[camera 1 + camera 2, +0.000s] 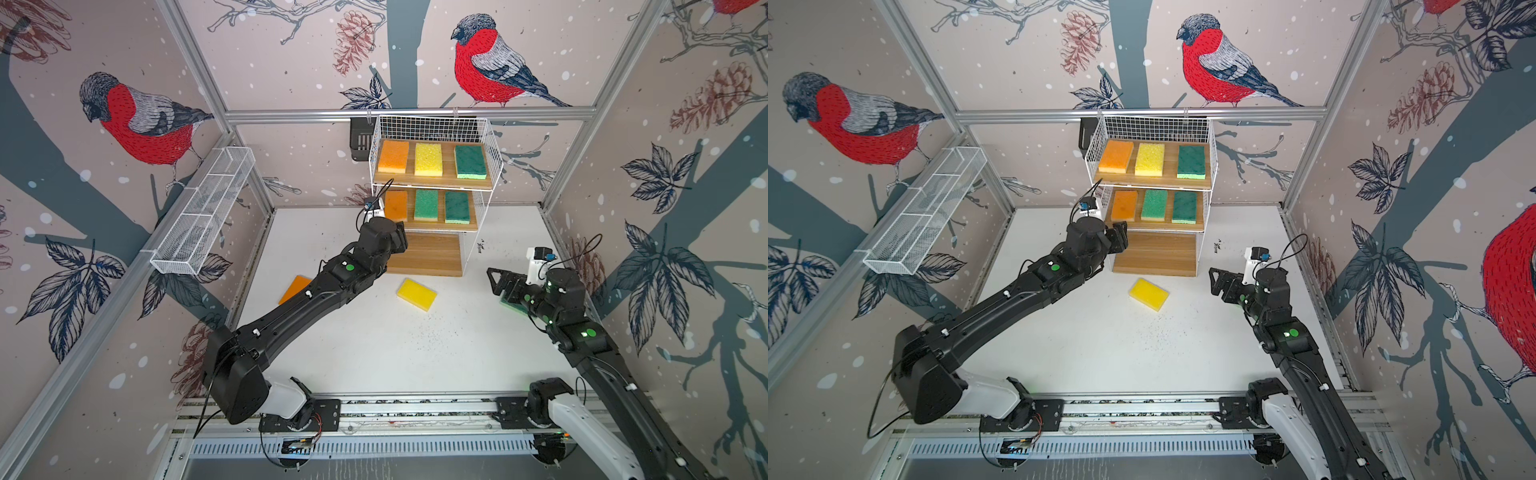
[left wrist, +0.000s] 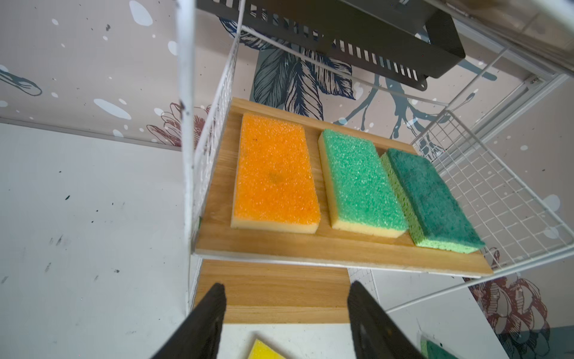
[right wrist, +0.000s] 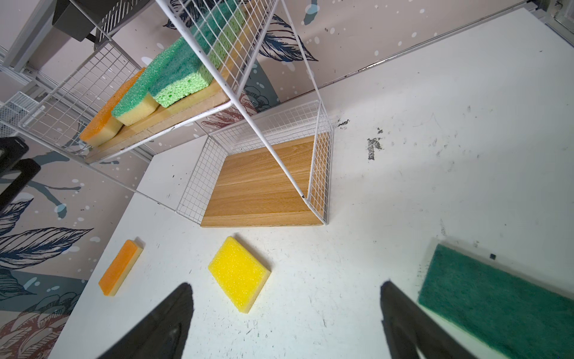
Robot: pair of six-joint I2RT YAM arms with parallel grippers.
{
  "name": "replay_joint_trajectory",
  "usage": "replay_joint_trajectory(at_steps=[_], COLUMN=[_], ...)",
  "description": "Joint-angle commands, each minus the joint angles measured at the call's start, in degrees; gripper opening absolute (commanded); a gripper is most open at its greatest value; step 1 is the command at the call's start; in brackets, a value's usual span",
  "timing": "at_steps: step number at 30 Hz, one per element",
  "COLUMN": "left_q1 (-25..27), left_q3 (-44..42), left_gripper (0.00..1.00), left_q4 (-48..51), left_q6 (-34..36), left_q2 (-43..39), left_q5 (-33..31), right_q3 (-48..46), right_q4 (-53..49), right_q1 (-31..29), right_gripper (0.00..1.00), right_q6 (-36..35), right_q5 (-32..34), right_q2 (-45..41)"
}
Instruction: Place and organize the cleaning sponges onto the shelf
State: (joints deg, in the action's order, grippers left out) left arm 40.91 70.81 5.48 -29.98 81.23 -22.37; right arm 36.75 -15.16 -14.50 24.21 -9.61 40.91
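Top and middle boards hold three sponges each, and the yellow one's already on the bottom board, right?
Not quite. The bottom board is bare; the yellow sponge lies on the table in front of it, as the right wrist view shows. The top board and middle board do hold three each.

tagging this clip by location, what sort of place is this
Most likely a robot test cell, not a home: an aluminium frame hung with bird-print wallpaper, a left arm and a right arm bolted to a rail by a white table, and a staged wire shelf holding sponges.
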Motion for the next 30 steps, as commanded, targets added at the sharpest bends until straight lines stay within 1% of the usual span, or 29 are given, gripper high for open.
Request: replay_joint_trajectory(at_steps=[1,3,5,9,12,23,30], left_q1=[-0.43,-1.03,-1.8,-3.19,-3.38,-4.3,-5.05], left_q3=[-1.14,-1.51,-1.82,-2.33,-1.85,-0.76,0.58], left_gripper=[0.53,0.42,0.35,0.29,0.24,0.2,0.2], left_q4=[-4.62,-5.03,-5.54,-7.02,-7.31,-8.11,-7.65], left_q6=[0.79,0.4,-0.35,-1.14,-1.21,-1.36,-1.31], left_q2=[-0.81,-0.66,-0.4,0.27,1.09,3.75,5.42], left_q5=[2.02,2.85,4.23,7.21,7.44,8.61,8.78], right_q3=[0.13,-0.01,-0.27,-0.63,-0.49,-0.45,-0.46], right_q4=[0.55,0.72,1.07,1.61,1.8,2.49,3.21], right_q1=[-0.09,-0.09,-0.09,-0.09,-0.04,-0.09,-0.04], right_gripper=[0.94,0.94,0.94,0.94,0.94,0.94,0.94], right_q6=[0.58,0.54,0.49,0.4,0.06,-0.88,-0.84], right_q5=[-0.54,-0.57,-0.55,-0.59,-0.55,0.11,0.11], right_q2=[-0.13,-0.2,-0.21,-0.06,0.22,1.24,1.99])
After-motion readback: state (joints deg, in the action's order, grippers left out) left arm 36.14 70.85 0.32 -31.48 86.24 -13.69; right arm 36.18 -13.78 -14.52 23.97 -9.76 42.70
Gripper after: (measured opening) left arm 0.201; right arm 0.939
